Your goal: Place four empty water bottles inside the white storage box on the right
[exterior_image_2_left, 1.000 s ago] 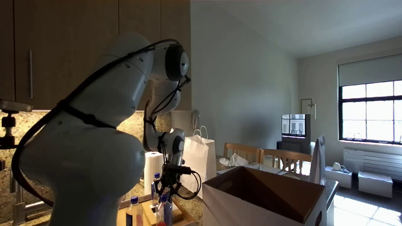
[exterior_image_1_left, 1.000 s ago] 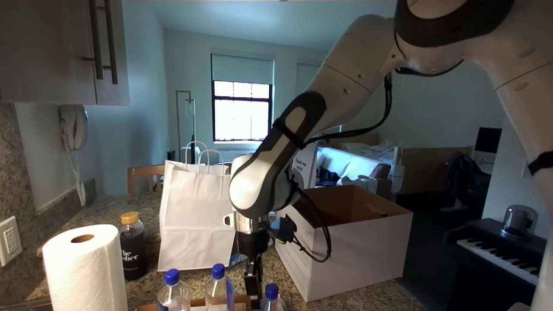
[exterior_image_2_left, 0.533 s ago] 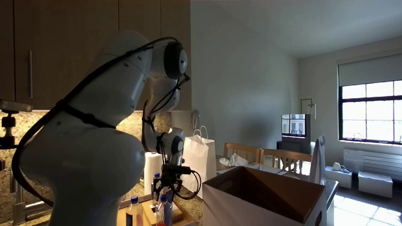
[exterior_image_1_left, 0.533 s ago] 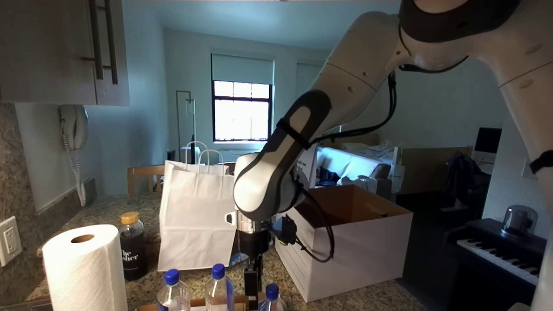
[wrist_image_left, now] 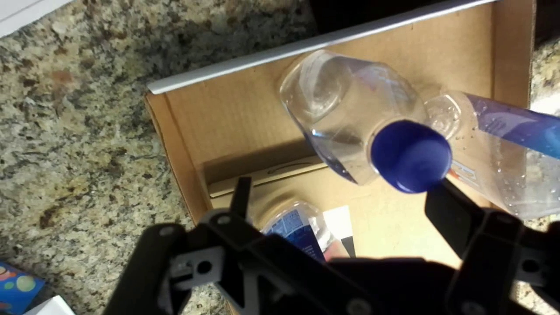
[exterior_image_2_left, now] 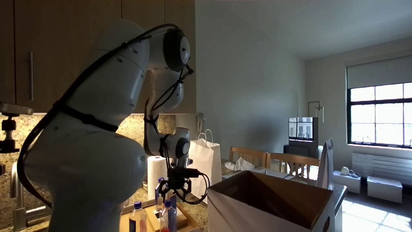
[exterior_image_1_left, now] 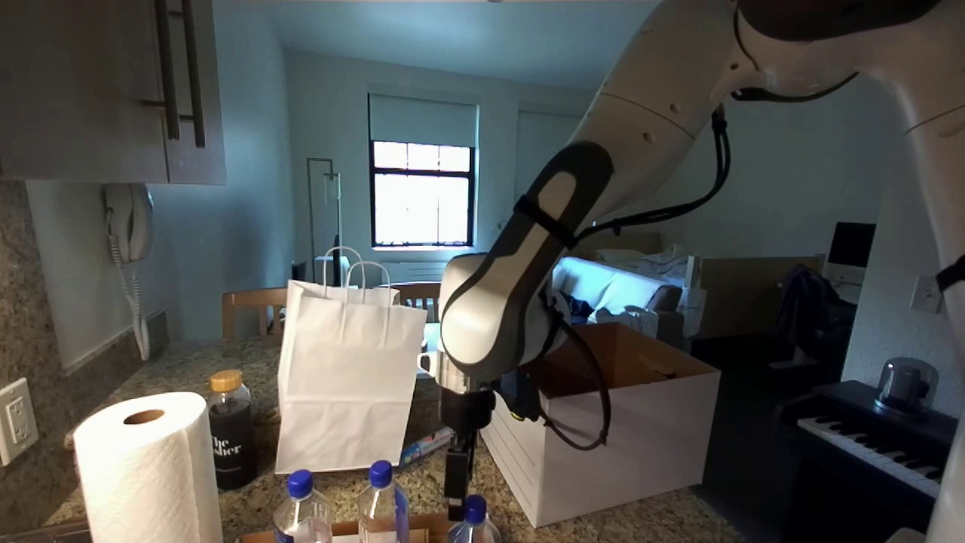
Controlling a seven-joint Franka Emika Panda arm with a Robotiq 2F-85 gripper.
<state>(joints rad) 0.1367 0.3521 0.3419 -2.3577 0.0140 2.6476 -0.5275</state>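
Several clear water bottles with blue caps stand in a shallow cardboard tray (wrist_image_left: 245,100). In an exterior view three show along the bottom edge: a left bottle (exterior_image_1_left: 301,520), a middle bottle (exterior_image_1_left: 383,513) and a right bottle (exterior_image_1_left: 475,532). My gripper (wrist_image_left: 343,194) is open just above the tray, nothing held between its fingers. In the wrist view a blue cap (wrist_image_left: 411,155) overlaps the right fingertip; whether they touch I cannot tell. Below the left finger a labelled bottle (wrist_image_left: 297,232) is partly hidden. The white storage box (exterior_image_1_left: 626,445), brown inside, stands right of the gripper.
A paper towel roll (exterior_image_1_left: 147,475), a dark bottle with a wooden lid (exterior_image_1_left: 232,437) and a white paper bag (exterior_image_1_left: 347,385) stand left of the gripper on the granite counter. Box rims (exterior_image_2_left: 225,201) rise close to the wrist cable (exterior_image_2_left: 207,187).
The jaws have spread apart. My arm has risen and shifted towards the white storage box. Bottles, tray and box appear to stand where they were.
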